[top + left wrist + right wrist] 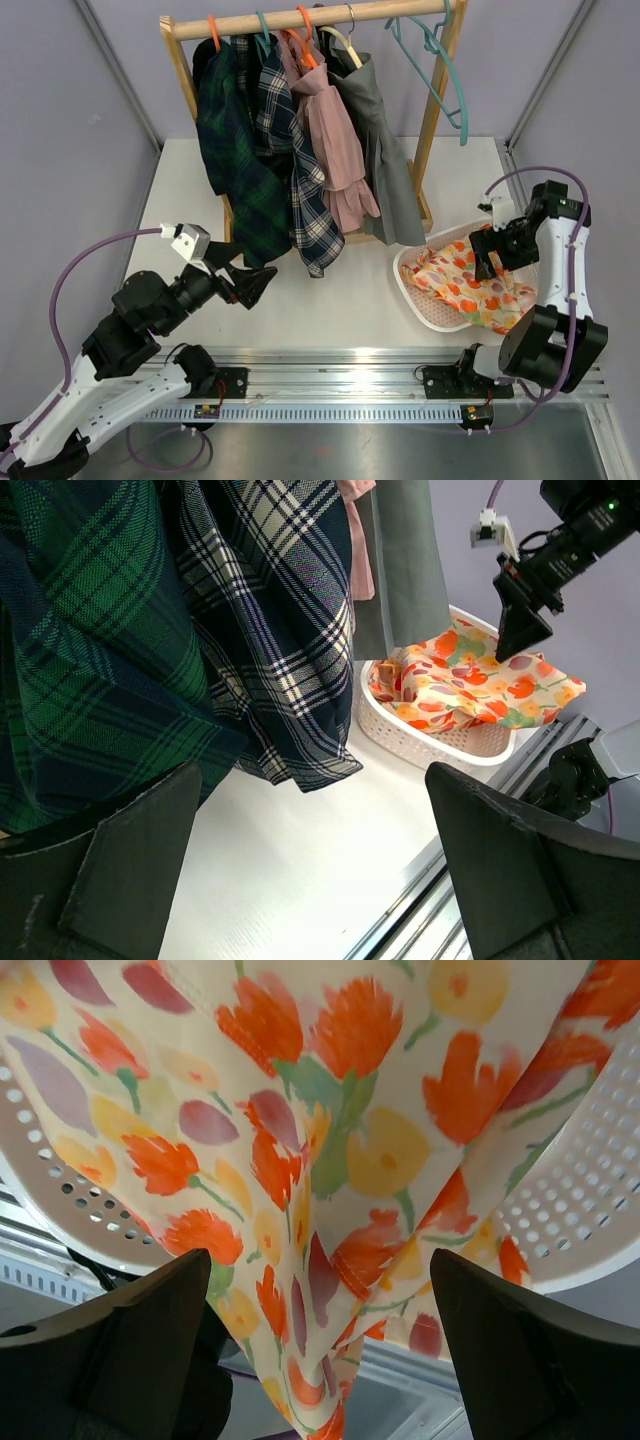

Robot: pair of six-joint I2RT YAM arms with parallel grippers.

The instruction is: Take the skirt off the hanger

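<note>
The floral skirt (470,285) lay in the white basket (405,275) at four o'clock, with the right gripper (488,266) spread just above it and the left gripper (258,285) likewise spread. Loose cloth could catch a rising finger and spill out.

Skirt (470,285): cream, orange-yellow floral print. Basket (418,298): white. Green-navy plaid garment (230,150), navy-white plaid garment (300,175), pink garment (338,145), grey garment (385,165).

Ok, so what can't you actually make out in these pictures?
- Waistbands of the green plaid skirt and navy plaid skirt: left wrist view, cut by the top edge.
- How they attach to the hangers: top view, bunched fabric covers it.
- Most of the floor of the basket: every view, floral cloth covers it.
- Whether the right gripper touches that cloth: no view shows the gap.
</note>
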